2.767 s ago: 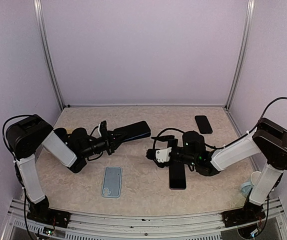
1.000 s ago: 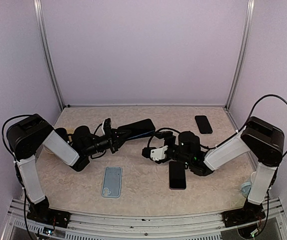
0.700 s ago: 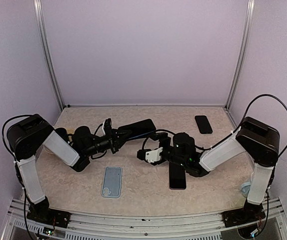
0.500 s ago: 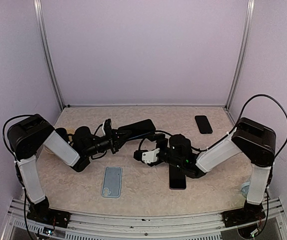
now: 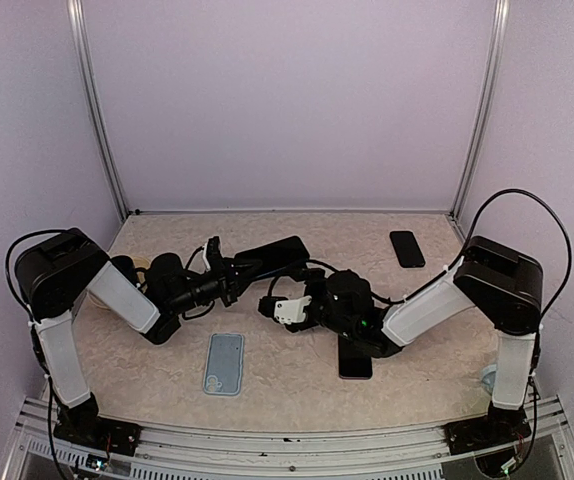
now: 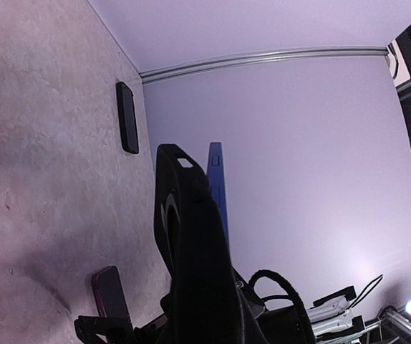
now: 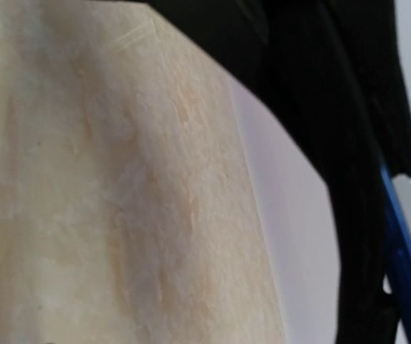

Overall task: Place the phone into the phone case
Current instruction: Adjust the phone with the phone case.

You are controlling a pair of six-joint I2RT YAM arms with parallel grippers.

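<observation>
My left gripper [image 5: 231, 274] is shut on a dark, phone-sized slab with a blue edge [image 5: 270, 256], held off the table and pointing right. I cannot tell whether it is a phone or a case. Its blue edge [image 6: 215, 179] also shows in the left wrist view, and again as a blue edge [image 7: 406, 276] in the right wrist view. A light blue phone case [image 5: 224, 363] lies flat near the front. My right gripper [image 5: 270, 307] stands open just below the slab's right end, holding nothing. A dark phone [image 5: 355, 362] lies to the right and in front of it, partly under the right arm.
A second, smaller dark phone [image 5: 407, 248] lies at the back right and shows as a dark phone [image 6: 127, 117] in the left wrist view. Purple walls with metal posts close the table on three sides. A pale object [image 5: 491, 377] sits by the right arm's base.
My right gripper has travelled left, away from the phone on the table, to just beside the held slab. The left gripper has kept its grip and barely moved.
</observation>
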